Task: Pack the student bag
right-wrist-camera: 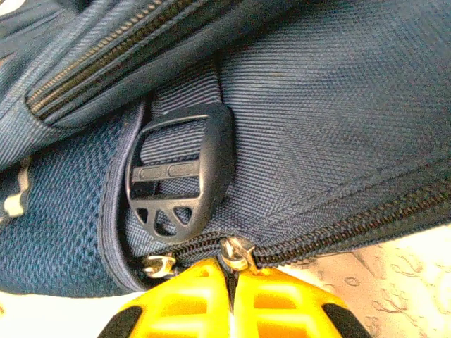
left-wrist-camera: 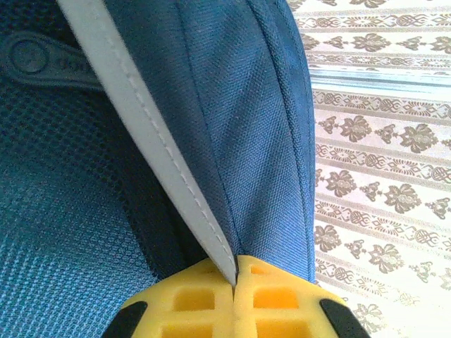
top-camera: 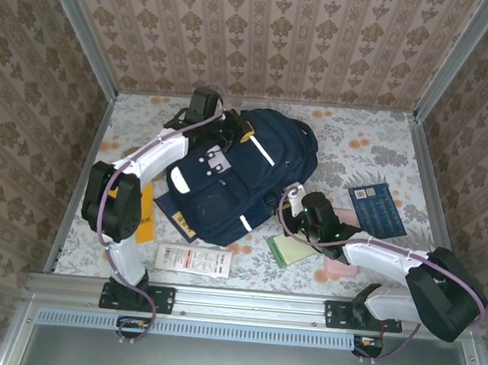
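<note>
The student bag (top-camera: 236, 177), a navy-blue backpack with white stripes, lies in the middle of the table. My left gripper (top-camera: 241, 134) is at the bag's far top end. In the left wrist view its yellow fingers (left-wrist-camera: 201, 299) are shut on a fold of blue fabric edged by a white stripe (left-wrist-camera: 162, 158). My right gripper (top-camera: 287, 203) is at the bag's right edge. In the right wrist view it (right-wrist-camera: 231, 271) is shut on the pull of a metal zipper slider (right-wrist-camera: 237, 253), just below a black strap buckle (right-wrist-camera: 180, 172). A second slider (right-wrist-camera: 158, 265) sits to its left.
A blue booklet (top-camera: 377, 208) lies right of the bag. A green notebook (top-camera: 292, 250) and a pink item (top-camera: 339, 266) lie under my right arm. A white packet (top-camera: 193, 259) lies near the front edge, and an orange item (top-camera: 146, 212) lies left of the bag. Patterned walls enclose the table.
</note>
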You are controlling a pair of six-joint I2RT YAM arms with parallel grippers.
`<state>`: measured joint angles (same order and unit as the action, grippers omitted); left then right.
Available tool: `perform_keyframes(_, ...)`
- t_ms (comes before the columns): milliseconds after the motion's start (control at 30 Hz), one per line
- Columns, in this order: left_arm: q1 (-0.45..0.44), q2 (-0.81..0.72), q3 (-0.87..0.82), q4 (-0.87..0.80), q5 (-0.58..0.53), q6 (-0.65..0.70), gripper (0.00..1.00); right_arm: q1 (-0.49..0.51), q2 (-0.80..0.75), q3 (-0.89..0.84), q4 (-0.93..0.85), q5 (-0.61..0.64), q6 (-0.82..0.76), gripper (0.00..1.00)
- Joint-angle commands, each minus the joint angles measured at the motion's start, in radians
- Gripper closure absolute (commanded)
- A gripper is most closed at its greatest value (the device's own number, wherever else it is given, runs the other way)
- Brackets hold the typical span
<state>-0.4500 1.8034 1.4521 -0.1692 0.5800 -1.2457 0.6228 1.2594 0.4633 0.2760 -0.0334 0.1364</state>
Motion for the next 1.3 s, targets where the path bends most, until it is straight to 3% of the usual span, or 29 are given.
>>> perform_keyframes(0, 0.0, -0.035, 0.048, -0.04, 0.057, 0.052, 1.0, -0.065, -0.054, 0.05, -0.079, 0.077, -0.011, 0.9)
perform_keyframes(67, 0.0, -0.03, 0.064, -0.059, 0.057, 0.069, 1.0, -0.098, -0.073, 0.059, -0.093, 0.058, 0.006, 0.9)
perform_keyframes(100, 0.0, -0.027, 0.068, -0.065, 0.056, 0.075, 1.0, -0.114, -0.076, 0.066, -0.107, 0.028, 0.018, 0.99)
perform_keyframes(200, -0.042, 0.009, 0.151, -0.145, 0.057, 0.15, 0.98, -0.15, -0.073, 0.077, -0.095, -0.111, 0.087, 1.0)
perform_keyframes(300, -0.057, 0.053, 0.245, -0.251, 0.057, 0.218, 0.53, -0.15, -0.032, 0.081, -0.06, -0.193, 0.202, 1.0)
perform_keyframes(367, -0.059, 0.059, 0.302, -0.4, -0.006, 0.283, 0.41, -0.146, 0.004, 0.075, -0.029, -0.213, 0.288, 1.0)
perform_keyframes(467, -0.049, 0.002, 0.274, -0.55, -0.128, 0.374, 0.36, -0.117, 0.032, 0.042, 0.038, -0.175, 0.386, 1.0)
perform_keyframes(600, -0.02, -0.152, 0.07, -0.614, -0.263, 0.378, 0.32, -0.037, 0.069, 0.055, 0.04, -0.098, 0.433, 1.0)
perform_keyframes(800, 0.095, -0.372, -0.238, -0.737, -0.327, 0.326, 0.31, 0.04, 0.16, 0.082, 0.086, -0.034, 0.495, 1.0)
perform_keyframes(1067, 0.231, -0.622, -0.575, -0.679, -0.313, 0.299, 0.29, 0.046, 0.2, 0.062, 0.193, -0.063, 0.556, 1.0)
perform_keyframes(1267, 0.263, -0.631, -0.745, -0.358, -0.225, 0.242, 0.2, 0.045, 0.211, 0.037, 0.273, -0.117, 0.591, 1.0)
